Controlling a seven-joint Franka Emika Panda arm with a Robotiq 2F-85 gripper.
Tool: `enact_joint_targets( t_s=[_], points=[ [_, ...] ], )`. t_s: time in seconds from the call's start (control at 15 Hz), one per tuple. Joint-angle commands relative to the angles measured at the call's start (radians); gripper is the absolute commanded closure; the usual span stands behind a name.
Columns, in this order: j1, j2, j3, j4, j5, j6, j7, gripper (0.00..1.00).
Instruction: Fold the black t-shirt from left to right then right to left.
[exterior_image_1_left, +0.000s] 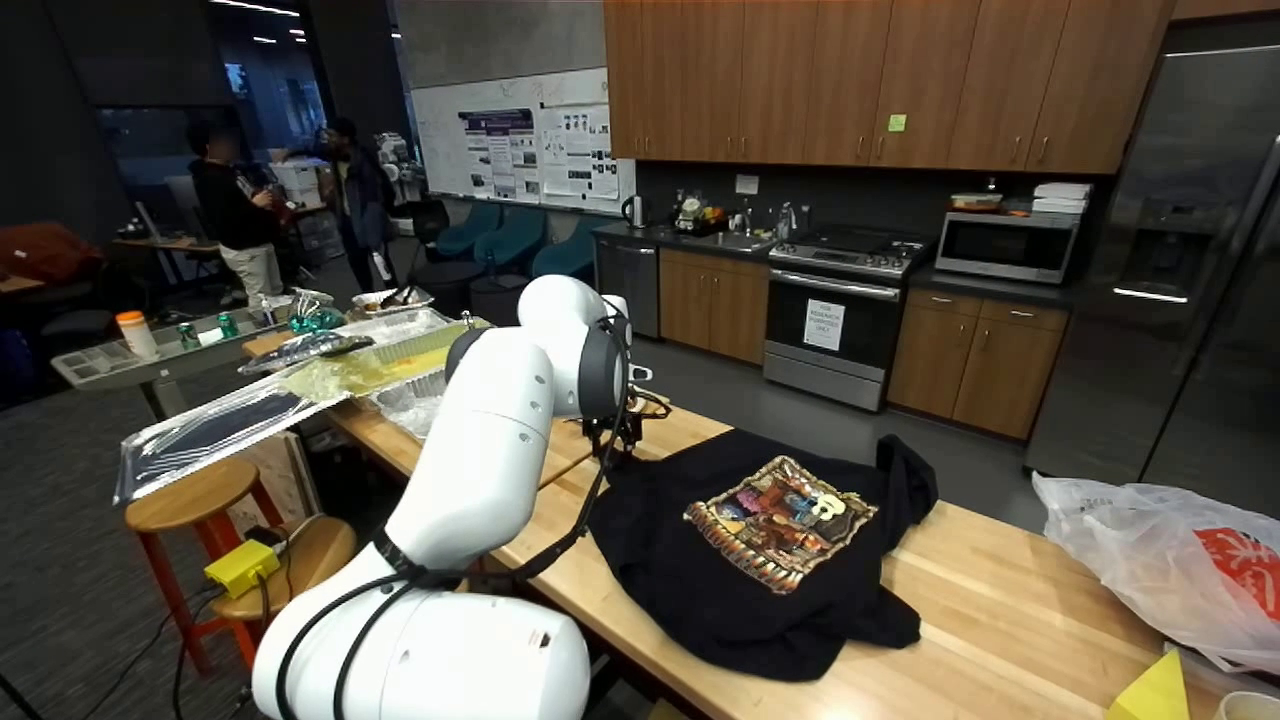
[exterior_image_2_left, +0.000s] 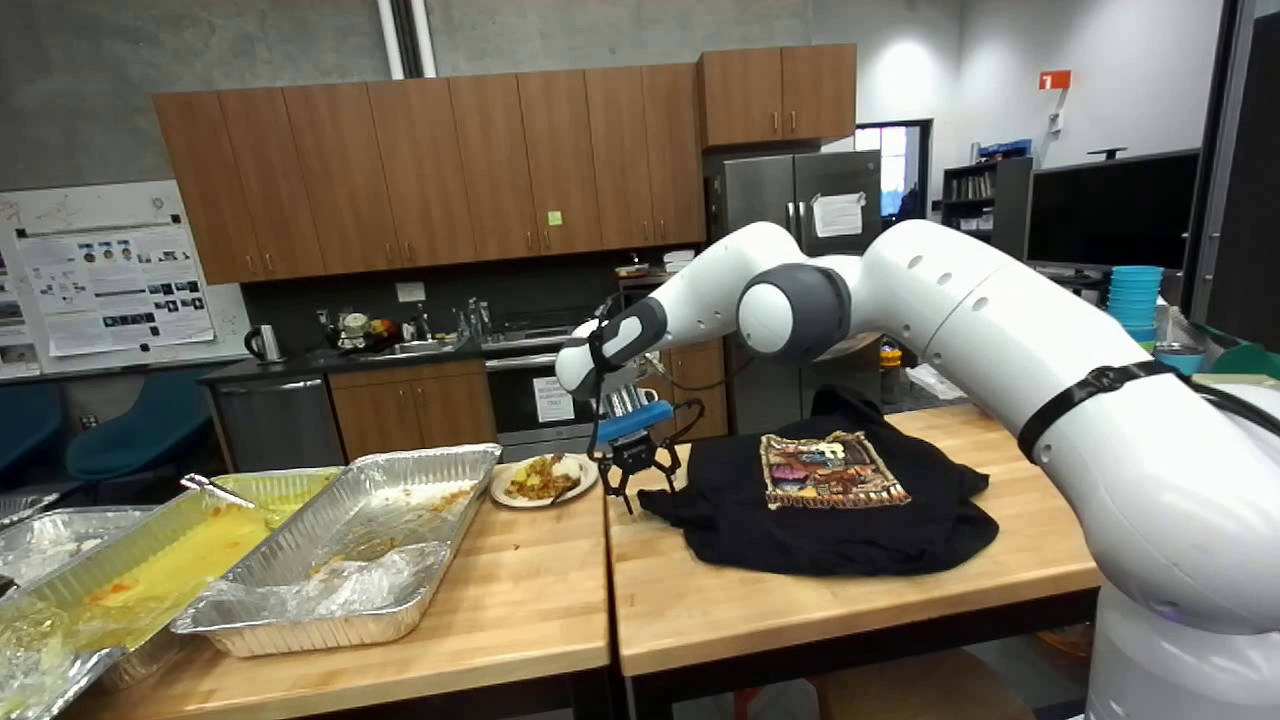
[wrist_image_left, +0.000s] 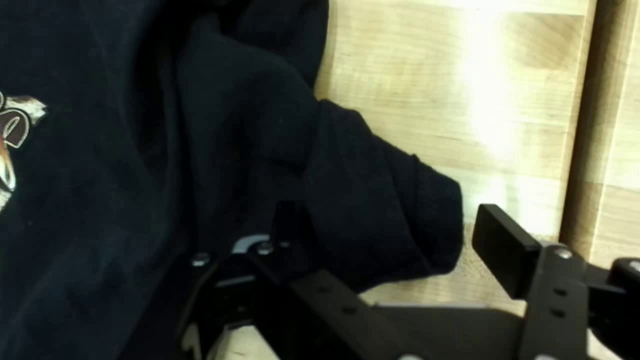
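Wrist view: gripper (wrist_image_left: 395, 230) with jaws apart, sleeve (wrist_image_left: 370, 205) showing between
Shirt (exterior_image_2_left: 830, 535): rumpled on table (exterior_image_2_left: 740, 602), print (exterior_image_2_left: 835, 472) facing up

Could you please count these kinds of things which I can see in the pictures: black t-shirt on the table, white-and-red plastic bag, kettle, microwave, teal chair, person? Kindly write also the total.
Black t-shirt: 1
White-and-red plastic bag: 1
Kettle: 1
Microwave: 1
Teal chairs: 3
People: 2
Total: 9

Black t-shirt (exterior_image_1_left: 725, 590) rumpled on wooden table (exterior_image_1_left: 1000, 590), square print (exterior_image_1_left: 785, 522) up.
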Motion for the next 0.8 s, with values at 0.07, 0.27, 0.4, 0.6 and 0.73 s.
enact_joint_targets(
  t_s=[0.07,0.27,0.4,0.6,0.73],
  points=[
    [0.006,0.015,-0.014,0.048,-0.003,-0.021,0.033,0.49],
    [0.0,-0.001,-0.011,0.041,0.005,-0.014,0.045,0.73],
    [-0.006,-0.021,-0.003,0.028,0.018,-0.008,0.04,0.88],
    [-0.019,-0.056,0.017,0.011,0.048,-0.008,0.012,1.0],
    [-0.031,-0.08,0.041,0.003,0.081,-0.008,-0.034,0.99]
  ],
)
